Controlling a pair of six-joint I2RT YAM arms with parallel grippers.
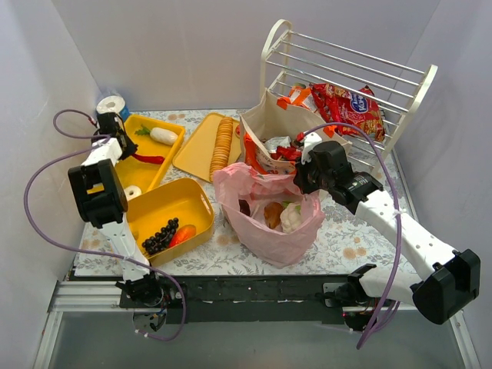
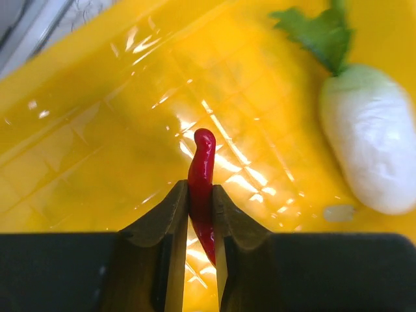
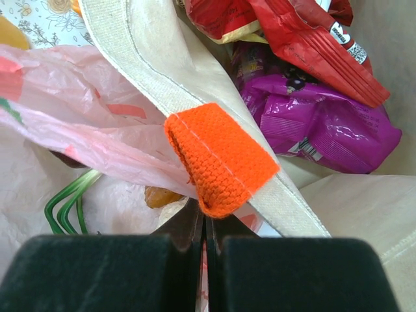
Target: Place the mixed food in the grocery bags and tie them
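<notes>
Top: left gripper [image 1: 127, 148] is working the yellow tray [image 1: 146, 175] at far-left corner of the table [image 1: 350, 242]. Left wrist: I'm pinching the red chilli [image 2: 201, 162] toward its pointed end, and it's looking light, slick, bendy. Right wrist: right gripper [image 3: 205, 224] is sitting closed at pink bag [image 3: 71, 78] rim

A robot test cell is suggested: the floral tabletop [image 1: 346, 246] is enclosed by white panels [image 1: 169, 54] and edged by a mounting rail [image 1: 254, 288].

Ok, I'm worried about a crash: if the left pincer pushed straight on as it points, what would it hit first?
Likely the yellow tray floor, right behind the red chili the left pincer grips.
</notes>
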